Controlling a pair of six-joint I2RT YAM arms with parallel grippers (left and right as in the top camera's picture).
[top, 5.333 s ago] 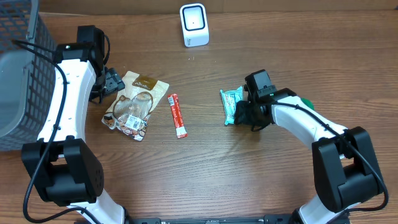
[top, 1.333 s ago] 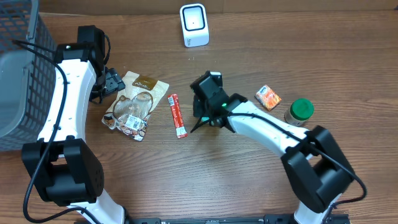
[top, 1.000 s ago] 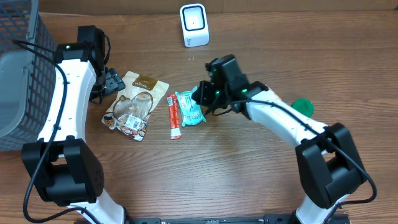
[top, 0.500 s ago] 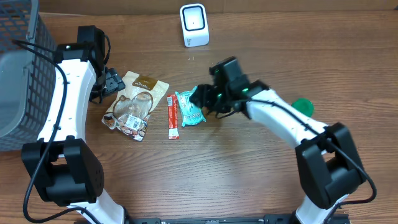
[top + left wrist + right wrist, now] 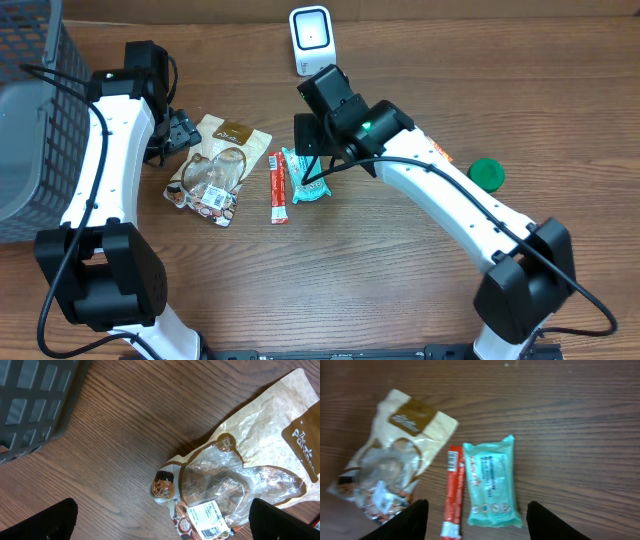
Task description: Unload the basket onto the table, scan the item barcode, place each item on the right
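Observation:
A teal packet (image 5: 307, 175) (image 5: 491, 480) lies flat on the table beside a red stick packet (image 5: 278, 187) (image 5: 453, 491). My right gripper (image 5: 308, 148) (image 5: 479, 525) hovers above them, open, with nothing between its fingers (image 5: 412, 521). The white barcode scanner (image 5: 312, 40) stands at the back of the table, behind the right wrist. A brown snack bag (image 5: 213, 168) (image 5: 240, 475) (image 5: 395, 455) lies to the left, its barcode label showing in the left wrist view. My left gripper (image 5: 180, 130) (image 5: 167, 525) is open above the bag's edge and holds nothing.
A grey mesh basket (image 5: 25, 120) (image 5: 35, 400) fills the left edge. A green-lidded jar (image 5: 486, 173) stands at the right, with an orange packet (image 5: 441, 153) mostly hidden under the right arm.
The right gripper opened, left the teal packet on the table next to the red stick, and lifted back toward the scanner. The left arm stayed still.

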